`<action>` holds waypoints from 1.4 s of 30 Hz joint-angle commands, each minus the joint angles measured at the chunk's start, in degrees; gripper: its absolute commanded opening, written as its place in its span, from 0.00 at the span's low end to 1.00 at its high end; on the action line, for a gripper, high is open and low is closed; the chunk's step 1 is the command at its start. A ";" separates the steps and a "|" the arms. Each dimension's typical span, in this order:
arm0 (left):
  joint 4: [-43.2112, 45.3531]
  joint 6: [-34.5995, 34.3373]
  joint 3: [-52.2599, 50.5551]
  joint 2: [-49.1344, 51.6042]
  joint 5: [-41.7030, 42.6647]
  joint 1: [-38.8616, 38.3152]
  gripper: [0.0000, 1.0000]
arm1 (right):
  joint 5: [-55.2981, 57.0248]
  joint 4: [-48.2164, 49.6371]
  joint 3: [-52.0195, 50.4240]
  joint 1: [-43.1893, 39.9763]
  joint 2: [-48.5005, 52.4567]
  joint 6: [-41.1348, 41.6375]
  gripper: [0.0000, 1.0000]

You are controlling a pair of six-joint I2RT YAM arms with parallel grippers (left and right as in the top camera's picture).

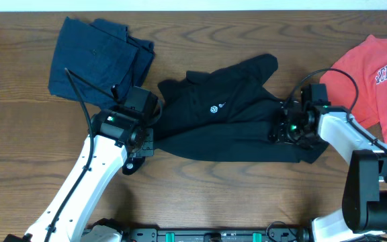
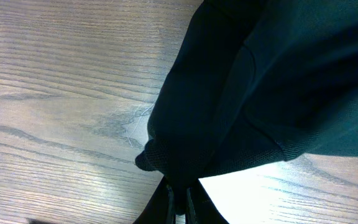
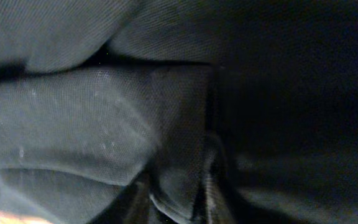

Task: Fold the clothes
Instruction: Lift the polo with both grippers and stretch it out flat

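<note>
Left hand [image 2: 180, 198] clamped and right hand [image 3: 178, 196] closing on black T-shirt [image 1: 237, 131], white logo [image 1: 215, 107].

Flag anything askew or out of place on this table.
The black T-shirt lies bunched and slanted in the middle, one end flared upward, pinched by the left gripper, the right gripper still closing on it. The navy garment at top left is rumpled.

Black soft-fabric T-shirt [image 1: 227, 117], small white mark on it: bunched crosswise, straight before me. Navy cloth garment [image 1: 96, 57]: loosely folded, far on my left. Coral-red lettered T-shirt [image 1: 371, 81]: spread flat, far on my right.
</note>
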 commanded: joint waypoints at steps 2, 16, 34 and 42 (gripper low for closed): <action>-0.31 0.35 1.40 -0.76 -0.17 0.28 0.06 | -4.55 0.04 -0.26 1.64 0.39 0.46 0.08; -0.31 3.41 1.49 -0.85 -0.28 0.28 0.06 | -2.69 -14.86 12.85 -6.49 -10.82 -1.29 0.01; -19.28 10.84 39.56 -9.14 -0.04 0.28 0.06 | -1.01 -38.88 45.81 -18.21 -26.80 3.41 0.01; -24.79 18.08 68.63 -8.04 -0.07 0.26 0.06 | 0.68 -49.27 70.49 -19.10 -26.67 4.81 0.01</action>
